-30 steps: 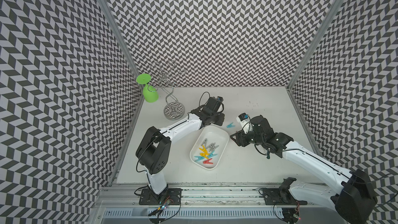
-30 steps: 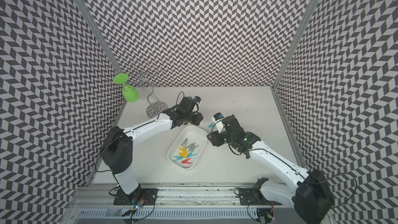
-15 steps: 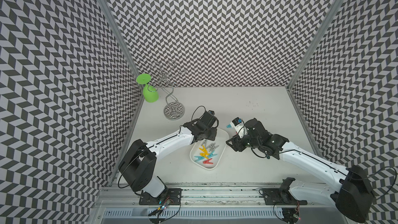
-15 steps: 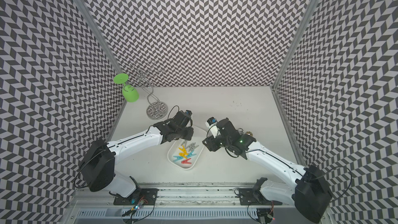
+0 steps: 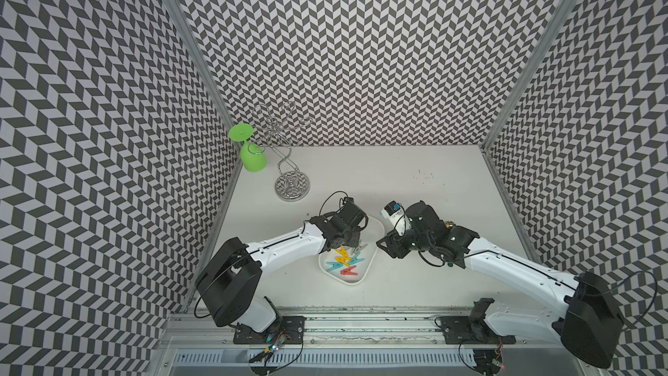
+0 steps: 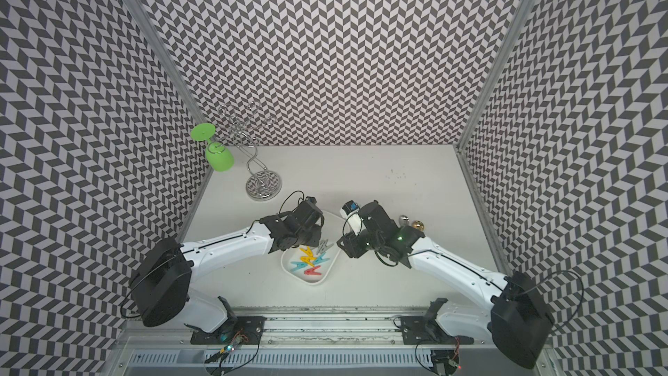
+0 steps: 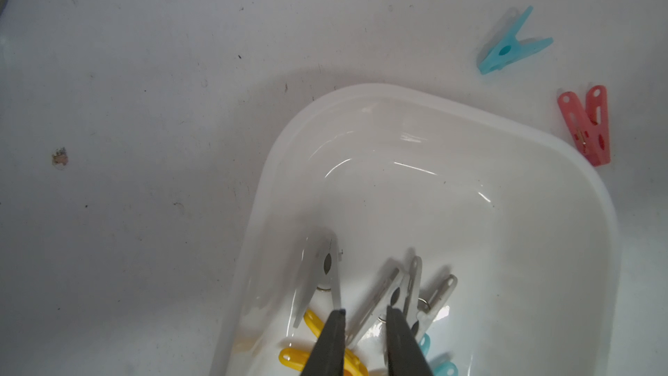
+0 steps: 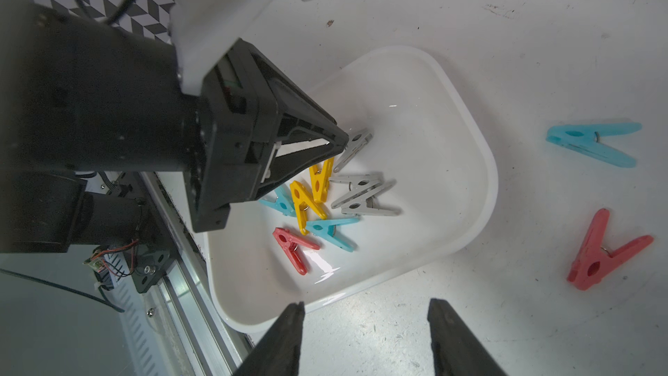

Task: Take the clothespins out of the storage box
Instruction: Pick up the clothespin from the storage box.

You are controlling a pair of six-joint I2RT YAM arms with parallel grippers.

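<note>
The white storage box [image 5: 368,266] [image 6: 330,270] lies at the table's front middle, with several clothespins [image 5: 345,260] [image 6: 311,260] in grey, yellow, teal and red in its near half. My left gripper [image 5: 352,247] [image 7: 365,316] [image 8: 339,139] reaches down into the box among the grey clothespins [image 7: 383,298]. Its jaws stand a little apart, with one grey leg showing in the gap. My right gripper [image 5: 381,247] [image 8: 365,316] hangs open and empty over the table, just outside the box's rim [image 8: 318,305]. A teal clothespin [image 8: 589,142] [image 7: 506,48] and a red clothespin [image 8: 600,251] [image 7: 587,128] lie on the table outside the box.
A wire glass rack [image 5: 291,182] holding an upturned green goblet [image 5: 253,159] stands at the back left. A small shiny round object [image 6: 419,226] lies behind the right arm. The patterned walls close in on three sides, and a metal rail [image 5: 343,311] runs along the front.
My left arm has swung back from beyond the box's far end, lowered into the box, and its jaws have narrowed. My right gripper has shifted back and toward the box.
</note>
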